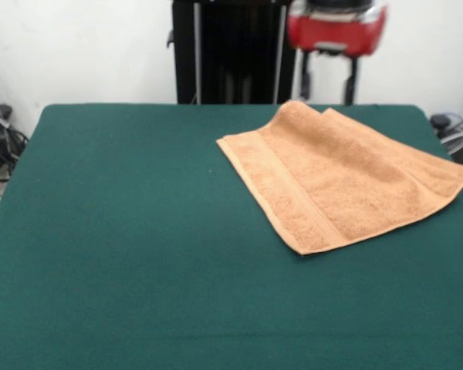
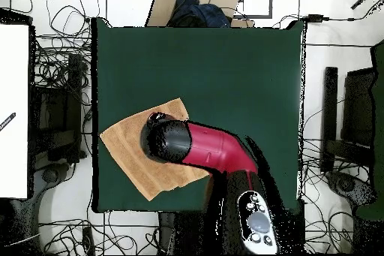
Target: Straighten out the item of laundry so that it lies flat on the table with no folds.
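Lighting is even and diffuse in both views, moderately bright, with no single source identifiable. In the front view the table [image 1: 123, 254] shows no hard shadows; a faint soft shadow runs along the towel [image 1: 347, 177] at its 5 o'clock edge. The white wall at 11 o'clock is bright but not blown out. Overall focus is soft; the red arm [image 1: 336, 27] at 1 o'clock is blurred. In the overhead view the white table top at 9 o'clock is washed out to near white. No glare on the cloth [image 2: 225, 65].
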{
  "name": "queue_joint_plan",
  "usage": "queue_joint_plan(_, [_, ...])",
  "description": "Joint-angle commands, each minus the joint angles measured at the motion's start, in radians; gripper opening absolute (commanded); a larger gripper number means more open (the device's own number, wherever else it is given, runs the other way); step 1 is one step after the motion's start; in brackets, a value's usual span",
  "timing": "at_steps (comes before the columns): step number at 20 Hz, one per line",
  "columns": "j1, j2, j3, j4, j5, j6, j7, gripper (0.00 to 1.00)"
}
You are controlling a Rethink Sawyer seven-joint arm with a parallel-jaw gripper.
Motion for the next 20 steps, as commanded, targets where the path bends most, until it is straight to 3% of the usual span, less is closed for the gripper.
queue_joint_plan(1, [-0.064,0.104,0.138,0.005,-0.134,-0.031,-0.158,1.0])
queue_joint_plan(9, [-0.041,0.094,0.137,-0.037,-0.225,-0.011,-0.073,1.0])
queue_joint_plan(20, [-0.071,0.193,0.171,-0.082,-0.277,-0.064,-0.054,1.0])
